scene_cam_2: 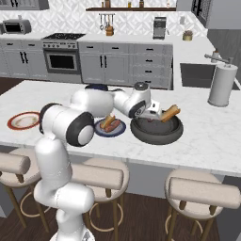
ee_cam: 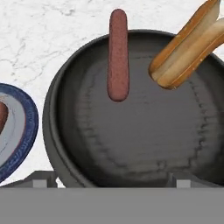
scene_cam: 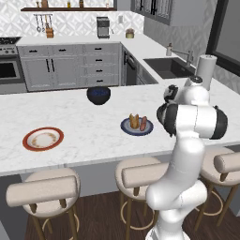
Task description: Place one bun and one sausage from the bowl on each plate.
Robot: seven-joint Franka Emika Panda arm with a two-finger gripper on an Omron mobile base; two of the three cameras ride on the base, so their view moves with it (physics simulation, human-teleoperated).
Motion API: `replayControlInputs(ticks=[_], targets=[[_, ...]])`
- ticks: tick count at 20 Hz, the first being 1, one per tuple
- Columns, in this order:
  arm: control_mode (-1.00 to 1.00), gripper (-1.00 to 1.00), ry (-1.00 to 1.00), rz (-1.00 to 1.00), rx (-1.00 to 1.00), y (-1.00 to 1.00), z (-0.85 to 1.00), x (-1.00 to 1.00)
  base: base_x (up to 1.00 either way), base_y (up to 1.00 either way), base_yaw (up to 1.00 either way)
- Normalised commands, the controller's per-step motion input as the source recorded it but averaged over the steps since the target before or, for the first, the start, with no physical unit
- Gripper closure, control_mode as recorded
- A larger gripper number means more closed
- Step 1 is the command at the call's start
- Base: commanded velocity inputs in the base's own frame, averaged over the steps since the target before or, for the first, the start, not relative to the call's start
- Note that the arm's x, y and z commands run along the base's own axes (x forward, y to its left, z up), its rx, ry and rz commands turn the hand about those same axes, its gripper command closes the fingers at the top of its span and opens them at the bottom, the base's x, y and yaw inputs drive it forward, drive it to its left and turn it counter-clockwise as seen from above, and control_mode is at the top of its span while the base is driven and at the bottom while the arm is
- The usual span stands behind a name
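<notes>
Claw point(scene_cam_2: 153, 114) open, empty, hovering over dark grey bowl point(scene_cam_2: 156, 133) near desk front edge. Blue plate point(scene_cam_2: 109, 127) done: bun plus sausage. Bowl has sausage point(ee_cam: 118, 54), bun point(ee_cam: 189, 46) on far rim. Orange-rimmed plate point(scene_cam: 43, 138) bare, toward desk's left end. Next I drop onto sausage, align claw across it.

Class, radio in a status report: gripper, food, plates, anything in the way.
Gripper open above grey bowl. Sausage and bun left inside. Blue plate served; orange-rimmed plate bare. Nothing blocking the bowl.
</notes>
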Motion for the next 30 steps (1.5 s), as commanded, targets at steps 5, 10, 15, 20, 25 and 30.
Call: replayControlInputs(ticks=[5, 10, 15, 20, 25, 30], targets=[[-1.00, -1.00, 0.04, -0.03, -0.02, -0.02, -0.37, 0.30, 0.00, 0.00, 0.00], [-1.00, -1.00, 0.00, -0.09, -0.02, 0.07, -0.63, 0.45, 0.00, 0.00, 0.00], [-1.00, -1.00, 0.00, -0.12, -0.01, 0.01, -0.19, 0.51, 0.00, 0.00, 0.00], [-1.00, -1.00, 0.00, -0.09, 0.00, 0.00, -0.15, 0.22, 0.00, 0.00, 0.00], [-1.00, -1.00, 0.01, -0.01, 0.00, 0.00, -0.39, 0.00, 0.00, 0.00, 0.00], [-1.00, -1.00, 0.00, 0.00, 0.00, 0.00, -0.24, 0.13, 0.00, 0.00, 0.00]])
